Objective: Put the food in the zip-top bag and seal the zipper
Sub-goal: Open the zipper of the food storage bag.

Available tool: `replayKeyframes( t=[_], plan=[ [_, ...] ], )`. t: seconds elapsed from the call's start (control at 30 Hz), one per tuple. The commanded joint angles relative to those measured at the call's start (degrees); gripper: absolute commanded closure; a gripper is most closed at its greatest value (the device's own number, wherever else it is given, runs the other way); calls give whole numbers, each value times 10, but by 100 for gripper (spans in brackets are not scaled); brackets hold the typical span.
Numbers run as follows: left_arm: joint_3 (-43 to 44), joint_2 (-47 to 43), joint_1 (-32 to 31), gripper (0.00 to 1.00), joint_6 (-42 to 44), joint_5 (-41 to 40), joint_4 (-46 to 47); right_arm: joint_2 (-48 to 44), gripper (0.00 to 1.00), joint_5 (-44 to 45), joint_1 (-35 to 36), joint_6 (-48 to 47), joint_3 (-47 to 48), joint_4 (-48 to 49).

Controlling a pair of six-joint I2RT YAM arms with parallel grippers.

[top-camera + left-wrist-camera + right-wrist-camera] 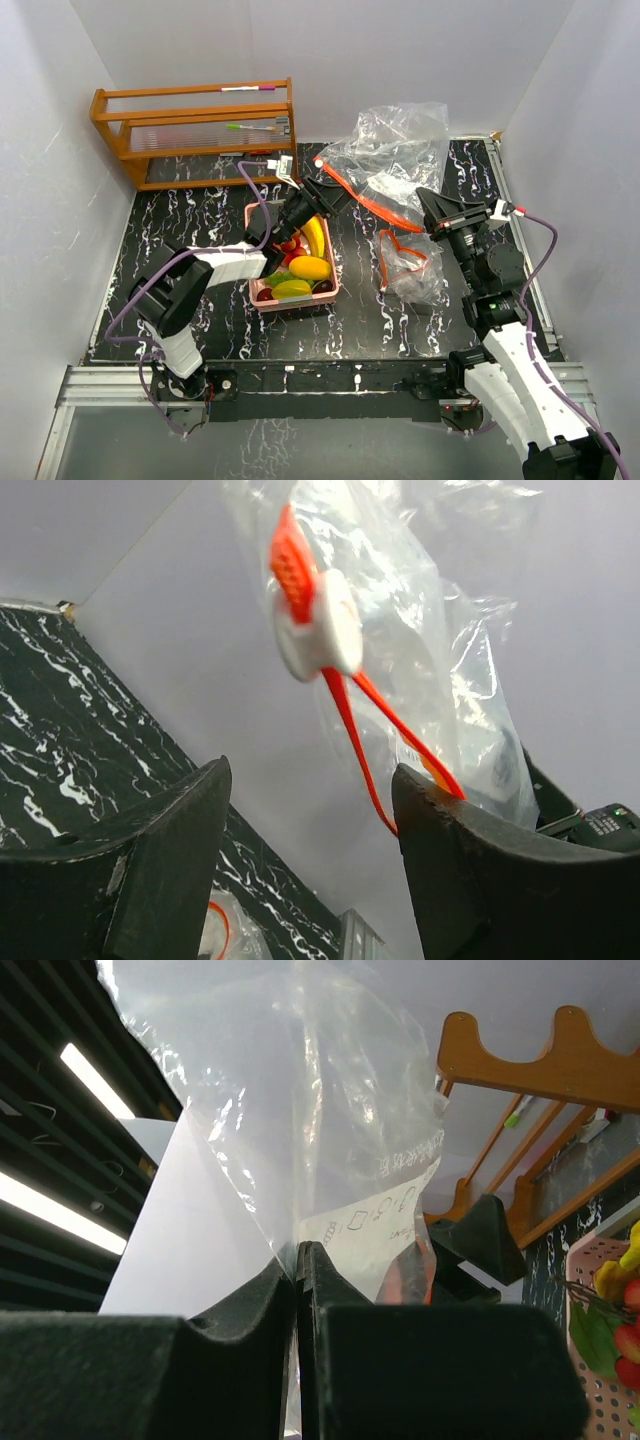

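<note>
With the zip-top bag (395, 140) pinched only by thin film in the closed right claw (297, 1250) and its orange zipper (292, 565) unheld between the jaws of the wide left claw (310, 770), the film could be pulled free before the food (310, 267), in the pink basket (262, 293) at the bag's 8 o'clock, is loaded.

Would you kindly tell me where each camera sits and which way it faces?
Top external: above, behind the bases, looking down on table, basket, left arm and right arm.
Left wrist: tilted up at the bag's zipper, past the open left gripper.
Right wrist: tilted up at the bag, right gripper shut on it.
Shared: all see the bag.
</note>
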Motion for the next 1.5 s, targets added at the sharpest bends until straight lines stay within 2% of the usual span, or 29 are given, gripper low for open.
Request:
replayKeyframes(
  t=[0.0,0.17,0.23,0.4,0.43,0.47,0.5,0.6,0.7,0.77,0.9,1.03,1.13,1.27,1.4,1.47],
  plan=[
    [44,15,-2,36,-27,0,74,-10,92,-11,3,6,-10,-5],
    [62,40,-2,39,-60,37,132,-10,92,-15,3,13,-27,-8],
    [65,45,-2,51,-66,51,140,-9,92,-18,3,13,-28,-16],
    [59,41,0,72,-70,78,149,-16,90,-23,3,-9,-23,-62],
    [57,36,2,80,-70,83,142,-19,85,-23,3,-19,-16,-85],
    [53,30,5,93,-69,88,127,-22,79,-21,3,-39,-8,-117],
    [50,23,10,100,-68,94,107,-25,75,-19,3,-56,-1,-141],
    [36,-5,27,100,-55,114,48,-39,58,-7,3,-109,24,-220],
    [22,-49,53,100,-21,131,-67,-59,44,13,2,-194,65,-315],
    [35,-96,70,100,44,129,-215,-64,40,33,3,-274,106,-380],
    [146,-135,76,100,220,71,-587,-30,40,35,3,-467,196,-453],
    [268,-112,75,100,299,22,-832,67,44,-38,3,-617,294,-513],
    [331,-86,72,100,327,14,-922,118,46,-86,5,-679,327,-521],
    [400,-46,66,100,355,-14,-1013,141,47,-100,15,-724,356,-503],
    [431,-10,63,100,364,-5,-1047,174,48,-111,45,-755,388,-506],
    [434,-3,60,100,365,-4,-1044,196,48,-85,86,-764,397,-506]
  ],
)
